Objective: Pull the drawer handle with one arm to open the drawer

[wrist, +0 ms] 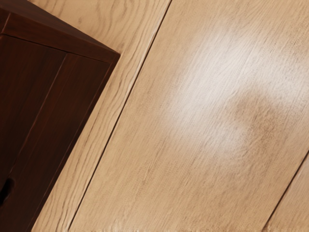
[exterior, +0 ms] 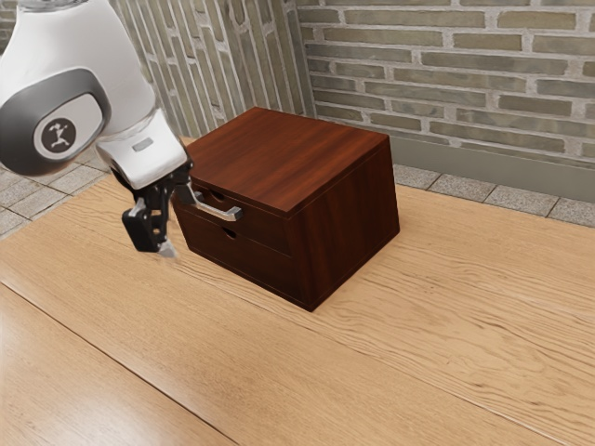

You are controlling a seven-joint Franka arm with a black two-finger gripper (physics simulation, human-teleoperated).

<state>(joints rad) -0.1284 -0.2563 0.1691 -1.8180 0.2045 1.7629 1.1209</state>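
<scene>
A dark brown wooden cabinet (exterior: 288,177) stands on the wooden table (exterior: 390,353). Its front holds two drawers, one above the other. The top drawer (exterior: 244,226) carries a silver bar handle (exterior: 216,208) and looks about level with the cabinet front. My black gripper (exterior: 154,245) hangs pointing down just off the handle's end, toward the exterior view's left, slightly below it. It is open and holds nothing. In the wrist view a dark face of the cabinet (wrist: 43,116) lies beside bare table planks (wrist: 203,125).
A brick wall (exterior: 446,65) runs behind the table, with grey paving at its foot. Open table surface stretches in front of the cabinet and to the exterior view's right.
</scene>
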